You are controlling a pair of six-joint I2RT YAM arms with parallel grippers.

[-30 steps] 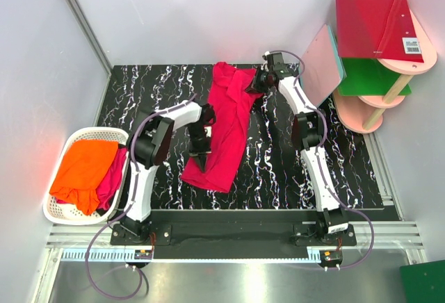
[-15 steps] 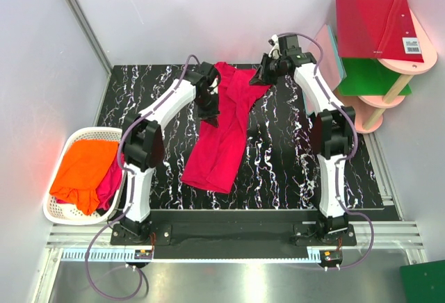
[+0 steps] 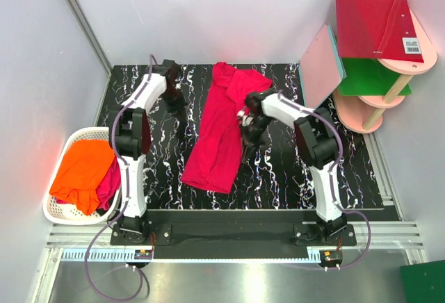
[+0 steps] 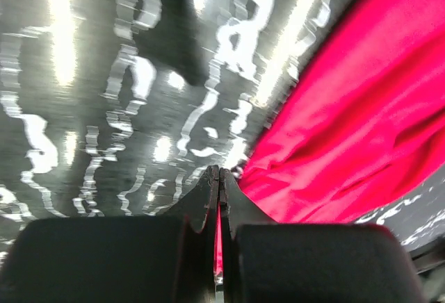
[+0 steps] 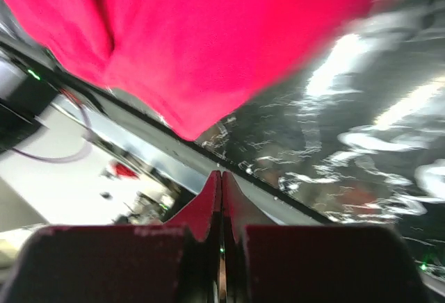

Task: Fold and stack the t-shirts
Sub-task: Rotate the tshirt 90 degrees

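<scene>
Left claw (image 4: 215,171) pressed together, empty, now swung off the crimson t-shirt (image 3: 222,129) onto bare worktop (image 3: 278,178) at its left. Right claw (image 5: 221,175) together, dropped from the far corner to the shirt's right edge. Basket (image 3: 97,133): orange t-shirt (image 3: 83,167) over second crimson t-shirt (image 3: 112,178).

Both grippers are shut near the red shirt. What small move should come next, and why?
Probably open the right gripper and lower it to the edge of the crimson t-shirt beside it. The shirt is a long strip, not yet folded crosswise, and this gripper is shut.
</scene>
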